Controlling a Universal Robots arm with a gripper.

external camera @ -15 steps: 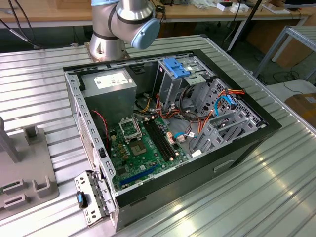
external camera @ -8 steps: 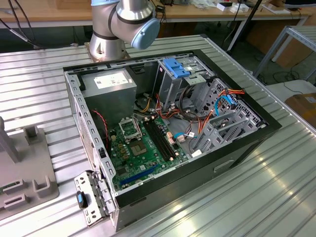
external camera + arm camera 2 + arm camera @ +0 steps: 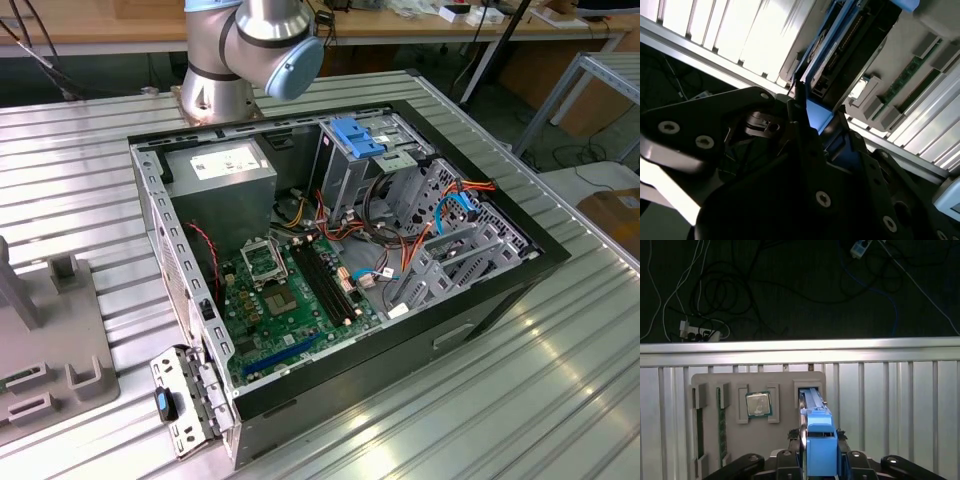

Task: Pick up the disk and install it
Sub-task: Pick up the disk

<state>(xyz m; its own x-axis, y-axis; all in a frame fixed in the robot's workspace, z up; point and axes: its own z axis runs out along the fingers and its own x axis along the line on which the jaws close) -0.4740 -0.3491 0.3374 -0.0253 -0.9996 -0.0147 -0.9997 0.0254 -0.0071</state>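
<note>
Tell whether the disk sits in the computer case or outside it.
Outside: in the first wrist view the disk stands on edge in a slot of the grey holder, the gripper around it.

No lettering on the power supply label (image 3: 225,160) can be read.

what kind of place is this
Likely a robotics lab or workshop: a robot arm mounted on a ribbed metal table, an open desktop computer case, and a grey fixture holding a processor chip.
</note>
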